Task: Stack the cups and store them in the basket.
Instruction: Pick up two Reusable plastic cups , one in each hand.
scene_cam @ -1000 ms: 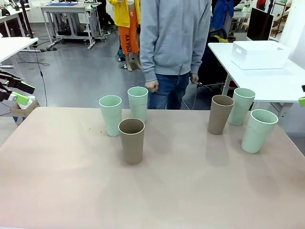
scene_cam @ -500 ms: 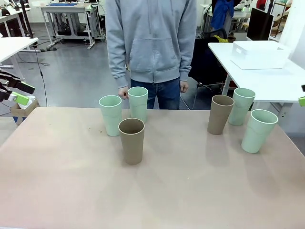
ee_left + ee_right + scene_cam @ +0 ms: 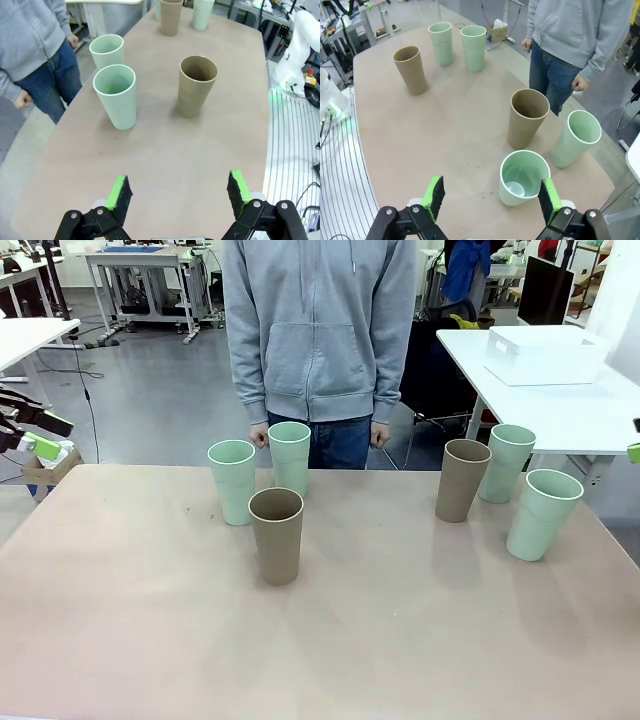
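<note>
Six cups stand upright and apart on the table. On the left are two mint cups and a brown cup. On the right are a brown cup and two mint cups. The white basket sits on another table at the back right. My left gripper is open above the table's left end, well short of the nearest mint cup. My right gripper is open too, with a mint cup just ahead of its fingertips.
A person in a grey hoodie stands at the far edge behind the left cups, hands hanging at the sides. The tan table has wide bare room in the middle and front. My left gripper hangs off the table's left side.
The person has stepped from the right to behind the left cups and now faces the table. Cups and both grippers have not moved.
</note>
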